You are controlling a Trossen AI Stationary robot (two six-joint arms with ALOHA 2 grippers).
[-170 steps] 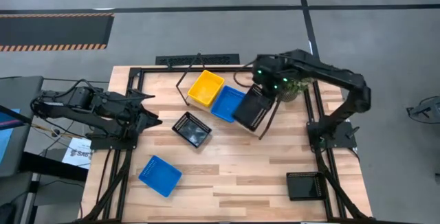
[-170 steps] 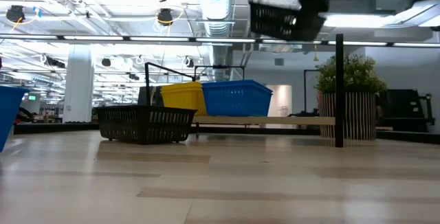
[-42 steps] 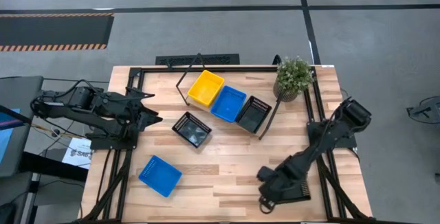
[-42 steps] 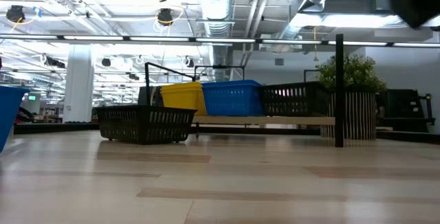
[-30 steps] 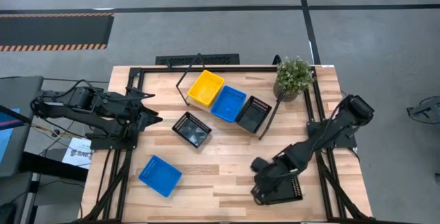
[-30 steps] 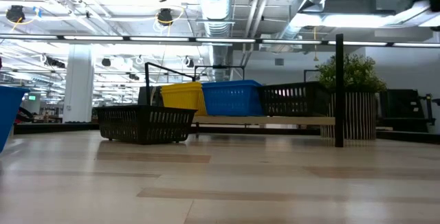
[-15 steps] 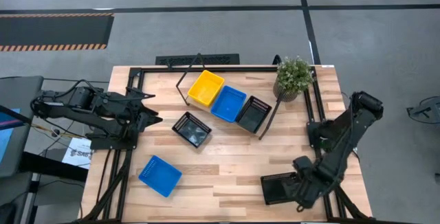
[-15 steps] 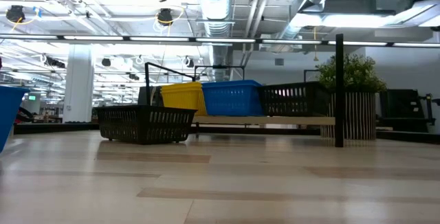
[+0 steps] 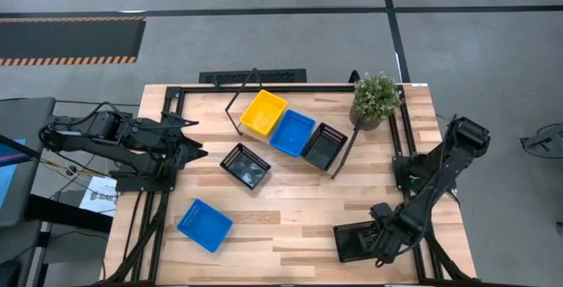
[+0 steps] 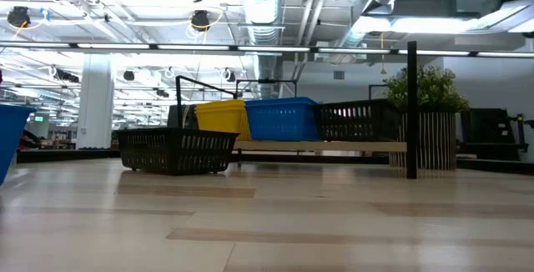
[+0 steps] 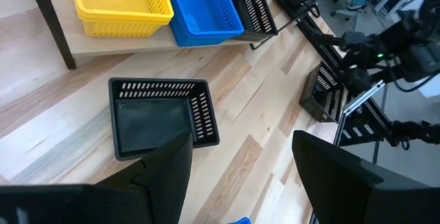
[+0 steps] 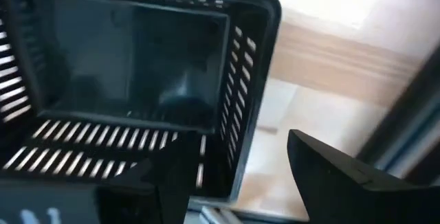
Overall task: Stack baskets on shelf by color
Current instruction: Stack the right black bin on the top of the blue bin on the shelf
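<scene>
On the shelf [image 10: 321, 147] stand a yellow basket [image 9: 264, 113], a blue basket [image 9: 292, 132] and a black basket [image 9: 324, 145] side by side. Another black basket [image 9: 244, 165] and a blue basket [image 9: 204, 225] rest on the table. A third black basket [image 9: 356, 241] lies near the front right. My right gripper [image 9: 380, 237] is open at that basket's right end, and the basket's wall [image 12: 237, 100] shows between its fingers. My left gripper [image 11: 240, 148] waits open above the table's left side. My right gripper comes at the front-right black basket slanting down from the table's right. One finger [image 12: 172, 176] shows over the basket's inside and the other [image 12: 330, 169] outside its end wall. I cannot tell whether either finger touches it. The basket rests flat on the table.
A potted plant [image 9: 375, 99] stands at the far right corner beside the shelf. The table's black frame rails [image 9: 406, 146] run along its edges. Bare wood lies between the loose baskets at the middle front [image 9: 281, 221].
My right gripper has come down from the shelf to the front-right black basket, and now sits at the basket's right end. The basket lies uncovered on the table. Of the other baskets, only the black one on the shelf has moved, set down there by my right gripper.
</scene>
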